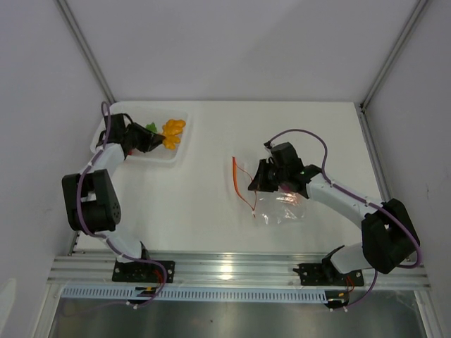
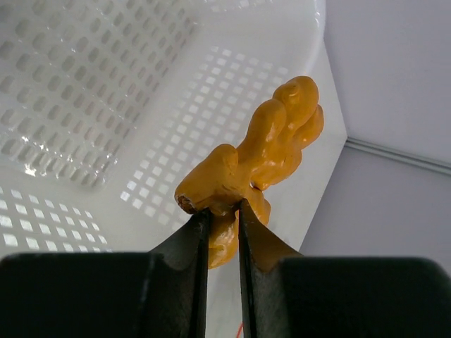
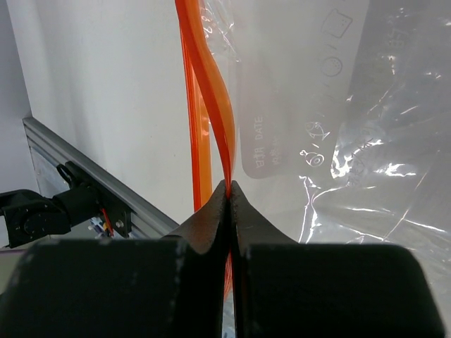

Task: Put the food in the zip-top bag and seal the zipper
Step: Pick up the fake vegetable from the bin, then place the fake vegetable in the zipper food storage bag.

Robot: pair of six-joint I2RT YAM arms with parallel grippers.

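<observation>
Orange-yellow food (image 2: 262,151), white slotted basket (image 2: 106,91), clear bag (image 3: 338,141) with orange-red zipper (image 3: 211,98).

This looks like a robot test lab. A plain white worktop (image 1: 211,190) sits inside bare white walls (image 1: 232,49) with metal corner posts (image 1: 84,49). Two robot arms are bolted to a metal rail (image 1: 232,271) at its near edge.

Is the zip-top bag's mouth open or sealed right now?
Open. From above, the zipper strips spread apart, and the right gripper is shut on one strip, lifting it away from the zip-top bag.
</observation>
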